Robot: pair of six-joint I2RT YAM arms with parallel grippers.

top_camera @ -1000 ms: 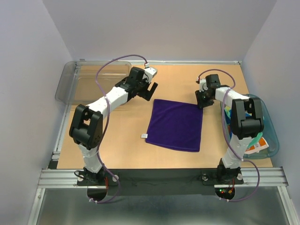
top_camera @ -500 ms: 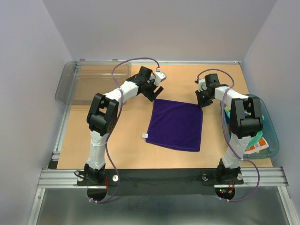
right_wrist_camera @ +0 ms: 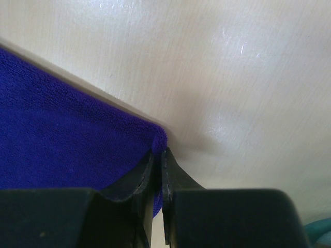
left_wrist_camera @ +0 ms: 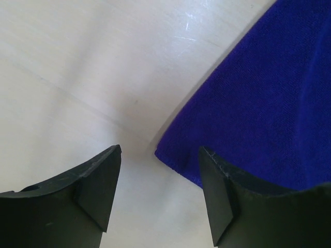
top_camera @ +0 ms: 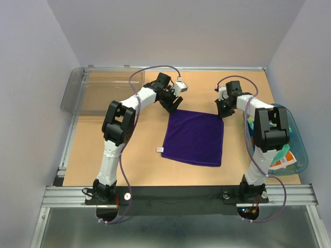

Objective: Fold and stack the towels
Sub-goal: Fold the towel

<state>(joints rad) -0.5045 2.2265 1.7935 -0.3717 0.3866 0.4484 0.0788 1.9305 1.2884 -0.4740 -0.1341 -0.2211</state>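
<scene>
Towel (top_camera: 194, 137) central; bin (top_camera: 70, 95) left; basket (top_camera: 301, 150) right

Both arms are made of white tubes with chunky black joints. The left arm (top_camera: 115, 124) and the right arm (top_camera: 269, 129) each carry a thin purple cable (top_camera: 158, 66) that loops along them. Tiny red and green lights glow by the right base (top_camera: 249, 205). The left hand (left_wrist_camera: 159, 155) and the right hand (right_wrist_camera: 159, 155) have flat black fingers (left_wrist_camera: 98, 181).
</scene>
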